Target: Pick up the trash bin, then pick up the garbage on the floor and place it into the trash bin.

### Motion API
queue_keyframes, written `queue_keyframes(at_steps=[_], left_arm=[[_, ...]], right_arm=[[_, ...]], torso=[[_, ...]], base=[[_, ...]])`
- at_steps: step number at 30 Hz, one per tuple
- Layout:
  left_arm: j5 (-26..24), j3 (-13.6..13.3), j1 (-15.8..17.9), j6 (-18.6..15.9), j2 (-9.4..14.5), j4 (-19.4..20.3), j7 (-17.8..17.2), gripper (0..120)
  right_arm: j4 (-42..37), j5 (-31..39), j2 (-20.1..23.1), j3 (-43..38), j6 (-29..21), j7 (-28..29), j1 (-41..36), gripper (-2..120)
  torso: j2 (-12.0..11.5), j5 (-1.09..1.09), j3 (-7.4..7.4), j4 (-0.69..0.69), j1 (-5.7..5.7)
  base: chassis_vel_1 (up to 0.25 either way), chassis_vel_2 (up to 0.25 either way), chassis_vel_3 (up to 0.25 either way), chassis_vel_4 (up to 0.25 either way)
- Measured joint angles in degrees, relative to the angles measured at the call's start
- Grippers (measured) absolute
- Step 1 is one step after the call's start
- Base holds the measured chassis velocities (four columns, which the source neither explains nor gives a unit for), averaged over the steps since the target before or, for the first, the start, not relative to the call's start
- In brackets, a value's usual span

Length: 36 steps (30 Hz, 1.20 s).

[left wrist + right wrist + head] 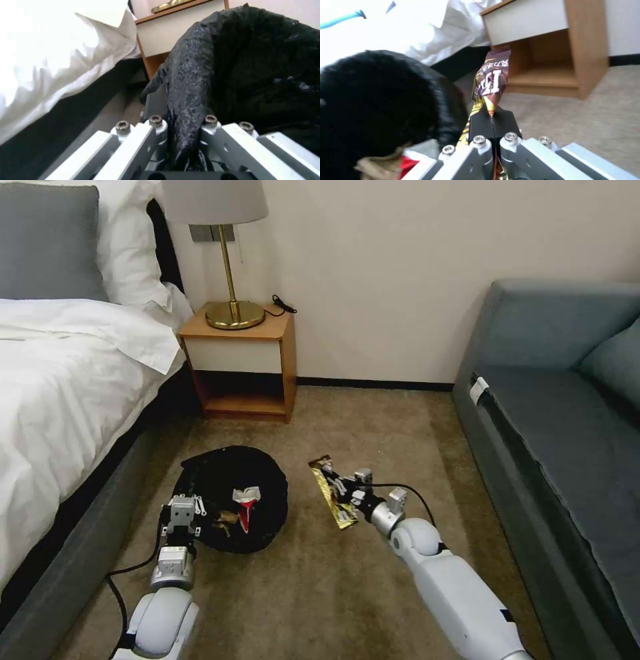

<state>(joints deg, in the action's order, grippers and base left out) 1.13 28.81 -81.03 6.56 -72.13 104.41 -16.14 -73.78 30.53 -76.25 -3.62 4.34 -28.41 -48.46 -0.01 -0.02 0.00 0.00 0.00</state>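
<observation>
**Both arms loaded above the carpet**

Nearest the head camera, the left gripper [183, 511] reaches up from the near-left corner of the carpet [320, 593] and has its fingers clenched on the rim of the trash bin [230, 497]. In the left wrist view, the black bag liner [190, 100] is pinched between the two metal fingers [213, 125], with the liner's folded edge running straight down into the jaws. The bin sits tilted with its mouth toward the robot, near the bed [60, 380] along the carpet's left edge and in front of the wooden nightstand [243, 360]. Inside its mouth lie a red-and-white packet [247, 503] and a tan paper wrapper [225, 519].

The right gripper [347, 488] is extended over the middle of the carpet, just right of the bin. Its fingers are clamped tight on the yellow-brown snack wrapper [331, 493], gripping it partway along. In the right wrist view, the wrapper [491, 82] stands up out of the closed black pads [480, 125], close beside the bin's dark liner [380, 100]. A grey sofa [560, 433] lines the carpet's right edge
</observation>
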Motion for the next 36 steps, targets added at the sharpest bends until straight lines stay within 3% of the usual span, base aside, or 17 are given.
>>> queue_keyframes(at_steps=[13,24,36], left_arm=[[0.2,-0.9,0.3,-0.1,-0.4,0.2,-0.1,5],[0.4,-2.0,0.5,-1.0,-0.6,2.1,0.1,5],[-0.3,-2.5,0.3,-1.0,-1.2,1.7,0.2,5]], right_arm=[[-4.6,4.7,-2.4,9.5,-3.8,-0.5,3.8,0],[5.3,0.2,-8.7,12.8,-1.0,1.5,7.3,-1],[4.2,-3.6,-11.4,11.3,2.4,4.4,6.8,43]], torso=[[0.0,0.01,0.0,0.0,0.0],[0.0,0.02,0.0,0.0,0.0],[0.0,0.02,0.0,0.0,0.0]], base=[[0.0,0.0,0.0,0.0],[0.0,0.0,0.0,0.0],[0.0,0.0,0.0,0.0]])
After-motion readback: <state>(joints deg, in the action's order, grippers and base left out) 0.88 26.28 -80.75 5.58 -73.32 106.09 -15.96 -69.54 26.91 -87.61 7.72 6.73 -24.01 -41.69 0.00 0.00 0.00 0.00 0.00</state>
